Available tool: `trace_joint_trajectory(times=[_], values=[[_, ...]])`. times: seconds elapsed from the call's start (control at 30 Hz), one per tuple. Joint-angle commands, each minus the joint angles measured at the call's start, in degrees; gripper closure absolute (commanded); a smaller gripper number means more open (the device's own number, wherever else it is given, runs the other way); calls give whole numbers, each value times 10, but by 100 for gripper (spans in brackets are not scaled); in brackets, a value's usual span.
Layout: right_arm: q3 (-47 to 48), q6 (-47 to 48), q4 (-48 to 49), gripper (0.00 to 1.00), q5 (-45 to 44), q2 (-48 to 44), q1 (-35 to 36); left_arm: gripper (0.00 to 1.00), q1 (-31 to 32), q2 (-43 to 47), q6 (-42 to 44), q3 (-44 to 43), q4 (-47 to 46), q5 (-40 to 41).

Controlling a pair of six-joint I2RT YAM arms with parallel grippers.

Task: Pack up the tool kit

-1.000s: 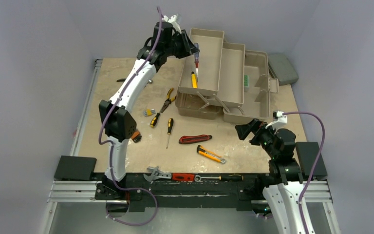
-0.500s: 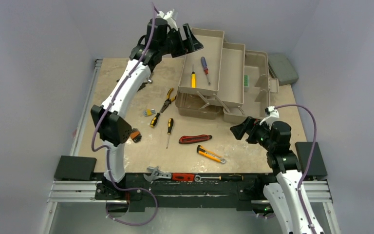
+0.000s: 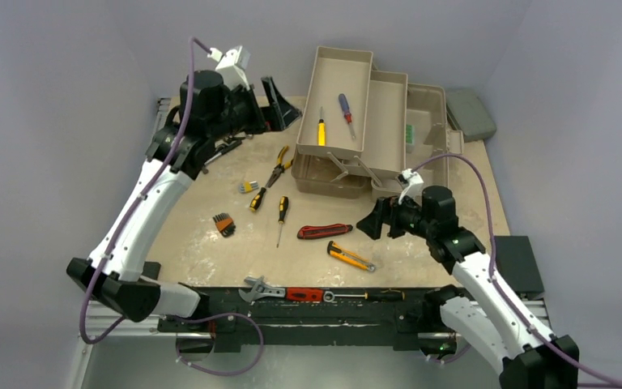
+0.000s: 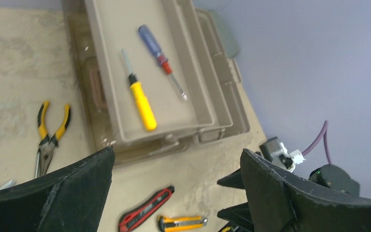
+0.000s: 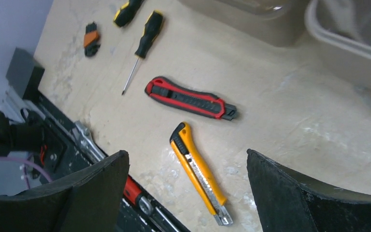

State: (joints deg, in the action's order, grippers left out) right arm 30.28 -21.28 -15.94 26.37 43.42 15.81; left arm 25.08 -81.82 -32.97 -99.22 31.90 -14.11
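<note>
The beige toolbox point(image 3: 425, 134) stands open at the back, its trays folded out. A yellow screwdriver point(image 3: 321, 130) and a blue-handled screwdriver point(image 3: 345, 107) lie in the top tray point(image 4: 111, 58). My left gripper point(image 3: 283, 108) hangs open and empty, left of that tray. On the table lie pliers point(image 3: 278, 170), a black-and-yellow screwdriver point(image 3: 281, 215), a red utility knife point(image 3: 324, 231) and a yellow utility knife point(image 3: 350, 256). My right gripper point(image 3: 369, 220) is open above the table, and in its wrist view the yellow knife point(image 5: 200, 174) sits between the open jaws point(image 5: 185, 153), untouched.
A small orange-and-black tool point(image 3: 223, 223) and a small yellow-grey part point(image 3: 249, 187) lie left of centre. A flat grey case point(image 3: 470, 113) sits at the back right. A red-handled wrench and a black-handled screwdriver rest along the black front rail.
My left gripper opened and let the blue screwdriver drop into the top tray, then drew back to the left. My right arm moved left over the table to the knives.
</note>
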Motion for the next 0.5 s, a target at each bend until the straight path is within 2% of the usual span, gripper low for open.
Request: trace_joint_trajectory(times=[0.0, 0.17, 0.23, 0.47], values=[[34, 38, 4, 10, -59, 58, 88, 2, -1, 78, -5, 142, -18, 35], [59, 37, -11, 9, -195, 162, 238, 2, -1, 190, -32, 325, -74, 76], [70, 34, -14, 9, -218, 182, 279, 2, -1, 228, -35, 377, -75, 97], [100, 21, -38, 8, -310, 281, 367, 0, -2, 340, -24, 542, -66, 156]])
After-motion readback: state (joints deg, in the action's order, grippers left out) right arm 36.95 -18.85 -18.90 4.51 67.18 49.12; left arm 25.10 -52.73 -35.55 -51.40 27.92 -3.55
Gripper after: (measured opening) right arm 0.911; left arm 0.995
